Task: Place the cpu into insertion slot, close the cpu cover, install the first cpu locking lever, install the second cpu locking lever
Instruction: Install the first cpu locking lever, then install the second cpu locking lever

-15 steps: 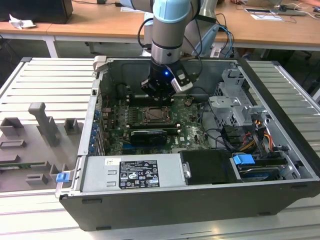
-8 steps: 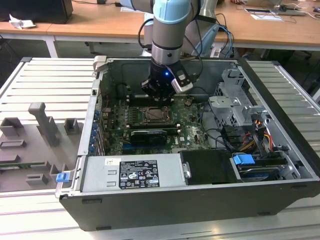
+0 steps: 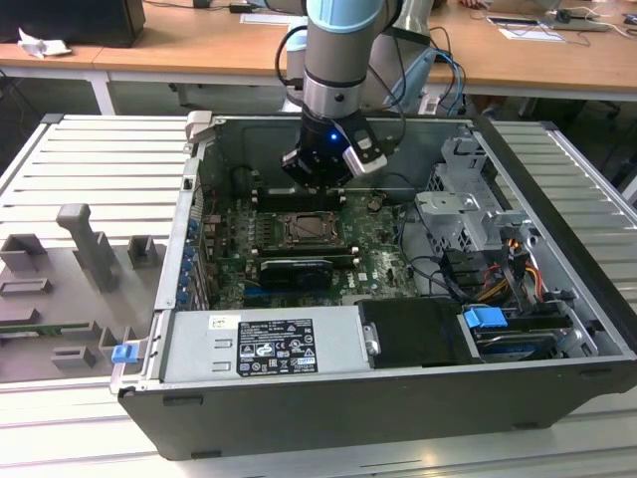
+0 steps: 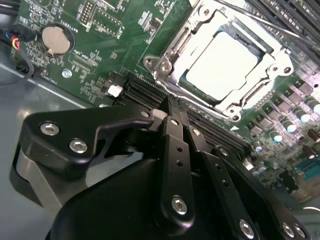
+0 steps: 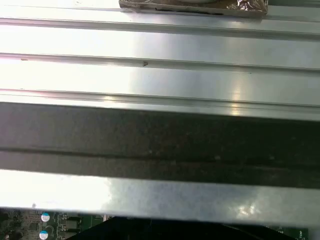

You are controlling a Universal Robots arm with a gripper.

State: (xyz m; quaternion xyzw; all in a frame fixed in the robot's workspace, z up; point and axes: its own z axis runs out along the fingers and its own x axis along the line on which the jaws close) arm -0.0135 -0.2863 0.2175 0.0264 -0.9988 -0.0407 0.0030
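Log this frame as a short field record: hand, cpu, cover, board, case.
hand: over the board beside the socket, fingers together, holding nothing
cpu: seated flat in the socket
cpu cover: closed down around the cpu, frame flat
board: green motherboard inside the open case
case: computer case lying on its side, side panel off
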